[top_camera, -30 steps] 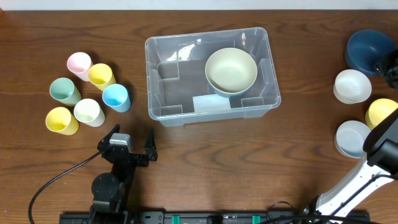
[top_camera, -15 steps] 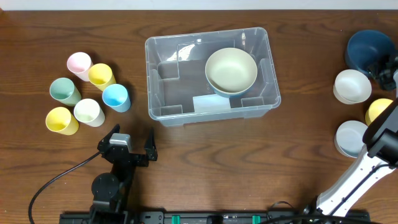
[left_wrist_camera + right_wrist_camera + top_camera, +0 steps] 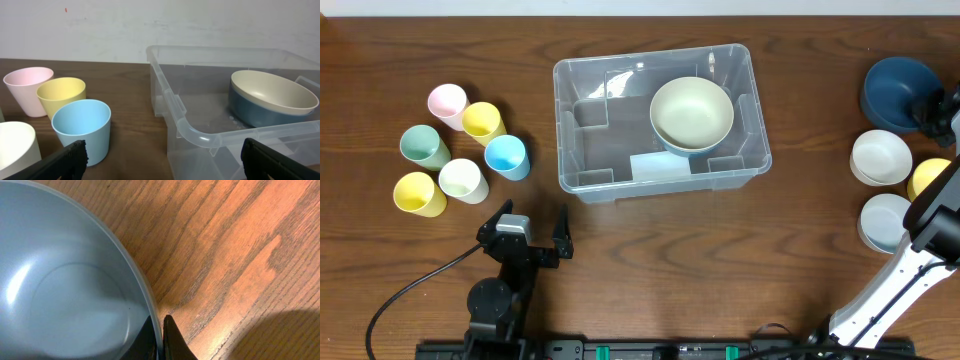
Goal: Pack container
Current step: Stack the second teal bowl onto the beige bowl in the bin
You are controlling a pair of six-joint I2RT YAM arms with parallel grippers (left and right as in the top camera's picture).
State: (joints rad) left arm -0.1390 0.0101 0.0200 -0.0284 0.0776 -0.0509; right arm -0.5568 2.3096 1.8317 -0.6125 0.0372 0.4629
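Right wrist crops the blue bowl (image 3: 65, 280) pinched by right end effector (image 3: 159, 330).

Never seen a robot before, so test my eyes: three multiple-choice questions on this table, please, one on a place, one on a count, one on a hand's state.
1. Where is the round cream bowl? A) inside the large clear plastic bin B) on a shelf C) held in the air
2. How many small coloured cups stand left of the bin? A) four B) six C) eight
3. The right hand is A) open above the bin B) shut on the dark blue bowl's rim C) holding a cup
Answers: 1 A, it rests in a blue bowl there; 2 B, pink, green, blue, white, two yellow; 3 B, its fingers pinch that rim.
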